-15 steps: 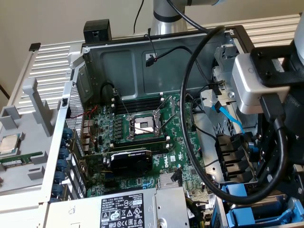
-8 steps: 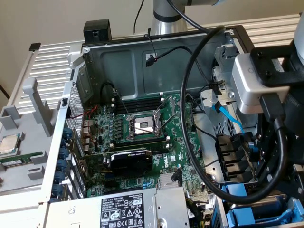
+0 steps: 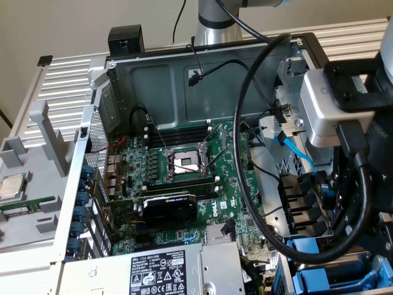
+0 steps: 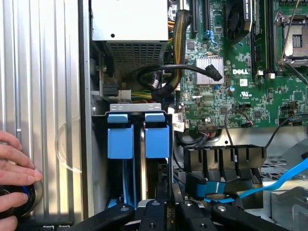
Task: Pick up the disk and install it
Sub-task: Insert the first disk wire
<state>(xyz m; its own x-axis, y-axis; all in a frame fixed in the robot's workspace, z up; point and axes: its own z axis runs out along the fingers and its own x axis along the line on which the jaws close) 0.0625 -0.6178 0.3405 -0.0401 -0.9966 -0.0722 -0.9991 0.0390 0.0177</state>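
Disk point(image 4: 157, 140) looks seated in bay point(image 4: 100, 163), exterior view's lower right; gripper point(image 4: 166, 199) close by, jaws clenched, grasp unclear.

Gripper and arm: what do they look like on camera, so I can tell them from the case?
The arm is a silver-grey metal tube. At the wrist sits a silver-grey box on black housing, with a thick black cable looping off it. The gripper is black linkage bars with round pivot pins.

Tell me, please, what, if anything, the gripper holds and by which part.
Cannot be told; the gripper hangs by the blue carriers in the drive bay.
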